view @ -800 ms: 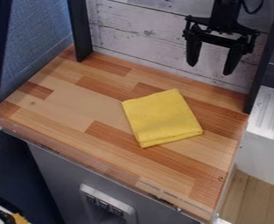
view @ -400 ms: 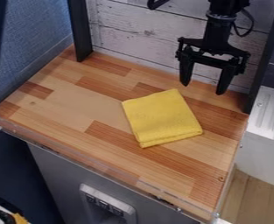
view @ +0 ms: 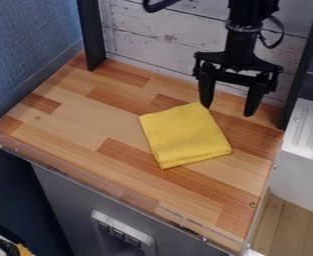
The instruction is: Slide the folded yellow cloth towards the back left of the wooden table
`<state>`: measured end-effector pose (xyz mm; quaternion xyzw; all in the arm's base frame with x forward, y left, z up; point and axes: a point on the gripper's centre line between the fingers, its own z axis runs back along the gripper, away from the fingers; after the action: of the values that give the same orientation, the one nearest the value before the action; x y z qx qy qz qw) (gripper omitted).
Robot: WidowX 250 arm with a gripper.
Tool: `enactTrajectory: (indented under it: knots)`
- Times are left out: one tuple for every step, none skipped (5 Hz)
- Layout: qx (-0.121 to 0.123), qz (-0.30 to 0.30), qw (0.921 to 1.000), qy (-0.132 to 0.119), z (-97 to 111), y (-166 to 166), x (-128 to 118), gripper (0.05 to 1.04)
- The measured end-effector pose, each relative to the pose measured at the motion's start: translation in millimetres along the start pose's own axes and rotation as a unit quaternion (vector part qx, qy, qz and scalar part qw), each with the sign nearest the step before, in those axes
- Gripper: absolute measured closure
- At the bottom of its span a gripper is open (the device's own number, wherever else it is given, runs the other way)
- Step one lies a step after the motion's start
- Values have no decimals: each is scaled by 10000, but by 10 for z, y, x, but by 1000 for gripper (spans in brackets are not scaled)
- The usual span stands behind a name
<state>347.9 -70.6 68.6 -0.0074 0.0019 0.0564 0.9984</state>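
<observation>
While the gripper hangs over the counter, folded yellow cloth lies flat below it, right of centre

Fingers spread, nothing between them; 1 fingertip overlaps the cloth's far corner in view, contact can't be told. Vs 0.4 s ago: gripper lower and a bit further left, cloth unmoved. Around: 2 dark posts at the rear corners, white plank wall behind, clear rail along the front edge, white ridged unit just beside the right edge
</observation>
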Motion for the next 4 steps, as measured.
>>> enactTrajectory:
  knots:
    - [-40,56,9998,-181,20,59,-83,84]
    - [-25,231,9994,-243,19,146,-173,84]
    - [27,309,9991,-293,48,184,-209,84]
    - [92,411,9990,-178,45,207,-242,144]
